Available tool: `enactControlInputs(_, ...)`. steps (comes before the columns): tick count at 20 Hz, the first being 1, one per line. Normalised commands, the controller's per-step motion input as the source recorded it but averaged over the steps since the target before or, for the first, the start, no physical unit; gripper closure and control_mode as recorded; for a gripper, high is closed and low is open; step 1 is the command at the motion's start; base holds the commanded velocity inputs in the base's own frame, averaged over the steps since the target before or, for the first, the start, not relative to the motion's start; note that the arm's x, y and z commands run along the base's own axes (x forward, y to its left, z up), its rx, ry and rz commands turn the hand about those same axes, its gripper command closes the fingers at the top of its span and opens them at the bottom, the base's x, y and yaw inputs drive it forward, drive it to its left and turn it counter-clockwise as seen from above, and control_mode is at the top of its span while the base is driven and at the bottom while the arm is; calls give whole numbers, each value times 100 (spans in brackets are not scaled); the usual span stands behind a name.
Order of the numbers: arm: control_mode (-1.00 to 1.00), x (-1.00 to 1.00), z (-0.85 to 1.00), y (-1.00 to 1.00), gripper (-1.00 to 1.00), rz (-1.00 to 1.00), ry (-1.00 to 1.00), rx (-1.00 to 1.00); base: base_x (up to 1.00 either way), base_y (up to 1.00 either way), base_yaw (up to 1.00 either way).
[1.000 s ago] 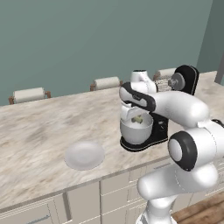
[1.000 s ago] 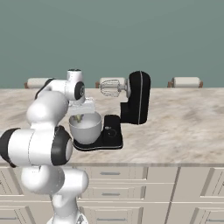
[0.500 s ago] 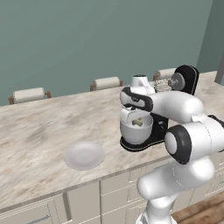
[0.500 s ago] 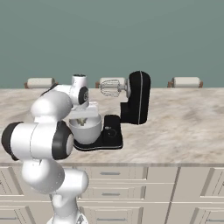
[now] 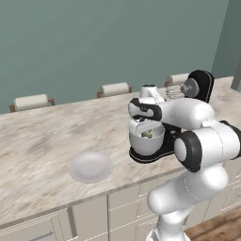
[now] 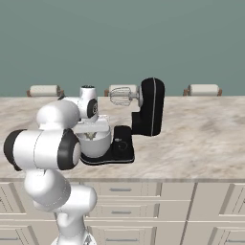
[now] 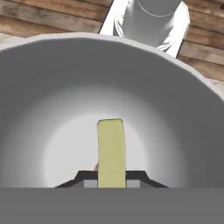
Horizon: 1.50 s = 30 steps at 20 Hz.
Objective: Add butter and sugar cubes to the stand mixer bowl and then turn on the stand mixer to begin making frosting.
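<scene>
gleaming pale yellow-green butter (image 7: pixel 111 153) stick

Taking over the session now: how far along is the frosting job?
Partly done. The butter is over the stand mixer bowl, clamped in the gripper, not released. A small tan bit beside it may be a sugar cube, but I cannot confirm it. The plate looks bare. Left: open the jaws, then switch on the stand mixer.

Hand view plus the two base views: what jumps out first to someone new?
In the hand view, the pale yellow-green butter stick stands between the dark fingers of the gripper, over the pale inside of the round silver-grey mixer bowl. In the base views, the glossy black stand mixer has its head tilted up, and a flat white plate lies left of it.
</scene>
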Motion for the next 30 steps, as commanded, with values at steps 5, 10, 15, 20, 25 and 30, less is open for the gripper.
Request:
enactControlInputs(5, -100, 10, -19, 0, 100, -5, 0, -2, 0, 0, 0)
enactControlInputs(10, -100, 16, -14, 0, -100, -5, 0, -4, 0, 0, 0)
enactControlInputs(15, -100, 14, -8, 0, -100, -5, 0, -2, 0, 0, 0)
enactControlInputs(20, -100, 9, -3, -1, -100, -4, -1, 0, 0, 0, 0)
enactControlInputs(25, -100, -20, 30, -5, -100, 0, -22, 0, 0, 0, 0)
enactControlInputs(30, -100, -32, 27, -7, -100, 0, -26, 0, 0, 0, 0)
